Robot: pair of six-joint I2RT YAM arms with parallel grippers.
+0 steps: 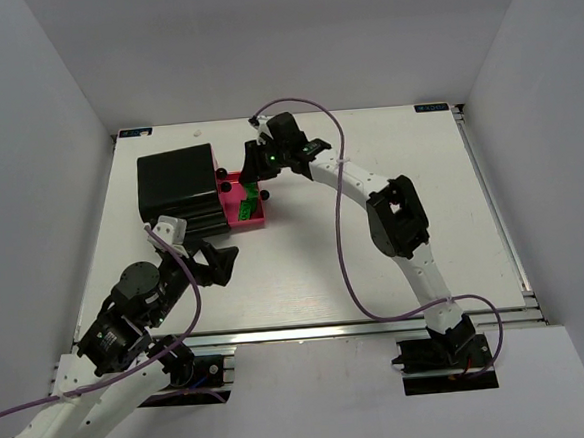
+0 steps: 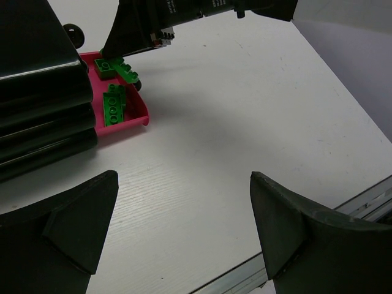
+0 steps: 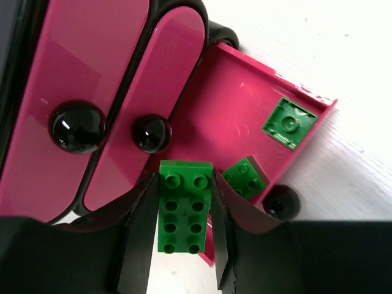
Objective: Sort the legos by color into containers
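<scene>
My right gripper (image 3: 182, 179) is shut on a dark green lego (image 3: 184, 211), a two-by-four brick, and holds it over the far part of the pink-magenta container (image 3: 226, 116). Two more green legos lie inside that container, a flat square one (image 3: 290, 122) and a small one (image 3: 245, 176). From above, the right gripper (image 1: 261, 179) hangs over the pink container (image 1: 256, 221), which stands against the glossy black container (image 1: 178, 192). My left gripper (image 1: 215, 262) stands open and empty over bare table, near the black container's front. Its wrist view shows green legos (image 2: 114, 105) in the pink container (image 2: 131, 121).
Dark round knobs (image 3: 78, 125) line the pink container's edge. The black container (image 2: 43, 92) is stacked in tiers at the left. A metal rail (image 1: 310, 330) runs along the table's near edge. White walls close in the sides and back. A purple cable (image 1: 348, 275) loops beside the right arm.
</scene>
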